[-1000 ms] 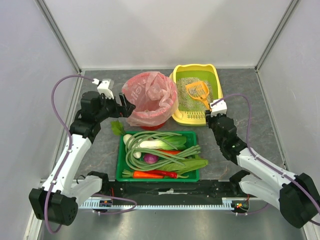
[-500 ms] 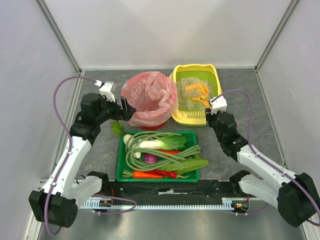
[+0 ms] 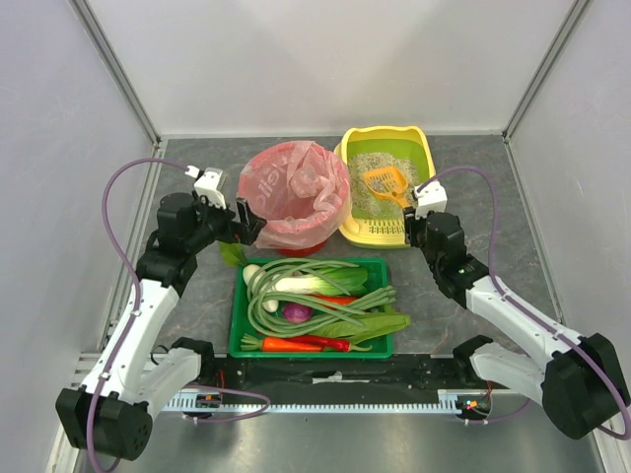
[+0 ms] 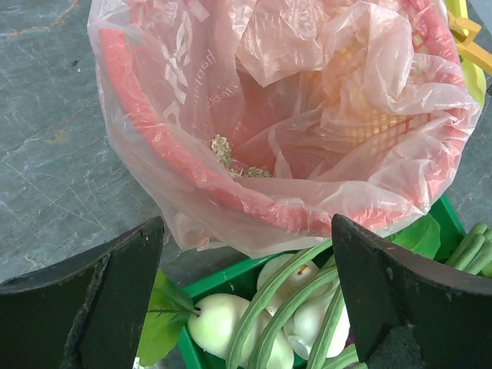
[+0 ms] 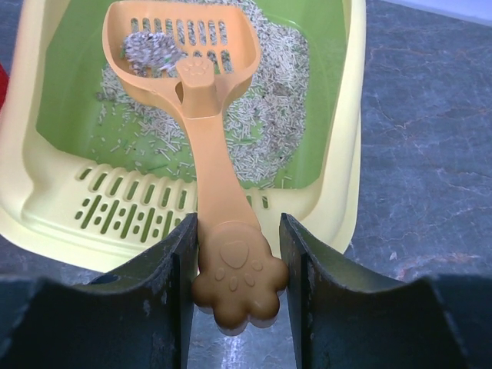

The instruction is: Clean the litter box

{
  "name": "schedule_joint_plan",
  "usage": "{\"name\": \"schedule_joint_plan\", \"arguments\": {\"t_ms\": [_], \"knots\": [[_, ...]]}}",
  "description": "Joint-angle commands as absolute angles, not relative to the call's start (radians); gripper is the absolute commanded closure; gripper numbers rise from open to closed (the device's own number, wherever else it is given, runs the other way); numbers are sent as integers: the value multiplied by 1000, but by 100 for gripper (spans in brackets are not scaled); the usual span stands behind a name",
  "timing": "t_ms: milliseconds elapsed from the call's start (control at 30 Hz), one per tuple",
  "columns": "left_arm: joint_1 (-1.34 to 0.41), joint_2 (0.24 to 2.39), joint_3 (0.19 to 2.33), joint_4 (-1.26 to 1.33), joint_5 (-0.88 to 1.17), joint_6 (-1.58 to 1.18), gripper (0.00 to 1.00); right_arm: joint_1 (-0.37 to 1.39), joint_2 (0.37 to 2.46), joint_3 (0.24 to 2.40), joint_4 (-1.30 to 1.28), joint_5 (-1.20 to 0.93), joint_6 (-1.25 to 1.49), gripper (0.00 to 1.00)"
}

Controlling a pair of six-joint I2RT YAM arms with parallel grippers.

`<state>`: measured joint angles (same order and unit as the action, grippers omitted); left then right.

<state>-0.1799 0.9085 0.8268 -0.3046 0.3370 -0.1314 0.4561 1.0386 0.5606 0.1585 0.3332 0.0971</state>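
Dark grey table (image 3: 532, 227), white walls (image 3: 325, 59). One litter box (image 3: 380, 233) at the back just right of centre, one bin (image 3: 296, 197), one vegetable tray (image 3: 235, 315). Right gripper (image 5: 240, 231) clenches one scoop (image 5: 206, 115) by its handle; left gripper (image 4: 246, 231) gapes empty beside the bin.

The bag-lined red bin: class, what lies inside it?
A small clump of beige granules lies on the pink bag inside the red bin. Bag folds hide the rest of the bottom.

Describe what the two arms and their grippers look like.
Both arms are white shells with black joints: the left arm, the right arm. A purple cable loops along each. The left gripper and right gripper have broad, flat black fingers.
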Motion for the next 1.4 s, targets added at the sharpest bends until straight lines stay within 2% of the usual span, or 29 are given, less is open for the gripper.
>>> {"name": "schedule_joint_plan", "arguments": {"t_ms": [0,100,200,267,300,433,533,633,767,867,967,1100,1233,1367], "knots": [[-178,876,816,-282,304,-77,4,443,1048,609,153,439,100,100],[-176,856,807,-285,290,-69,4,426,1000,574,206,237,126,100],[-178,841,798,-284,284,-69,4,420,1006,591,133,412,140,100],[-176,833,795,-282,290,-71,4,396,956,546,203,340,164,100],[-178,831,790,-279,291,-74,4,397,951,539,221,231,172,100],[-179,834,792,-282,296,-77,4,384,986,595,107,382,164,100],[-183,825,785,-281,290,-75,4,385,959,567,218,182,207,100],[-183,805,784,-278,279,-78,4,388,1015,641,74,370,166,100],[-183,785,772,-271,252,-74,4,371,983,617,130,157,169,100],[-186,787,776,-272,264,-80,4,367,1000,627,63,357,162,100],[-187,790,773,-275,259,-78,4,359,940,563,173,172,221,100],[-187,785,776,-275,253,-77,4,400,950,589,74,303,143,100],[-187,775,772,-273,247,-75,4,402,818,535,167,314,74,100],[-187,769,769,-276,227,-71,4,402,827,633,92,324,8,100]]}}
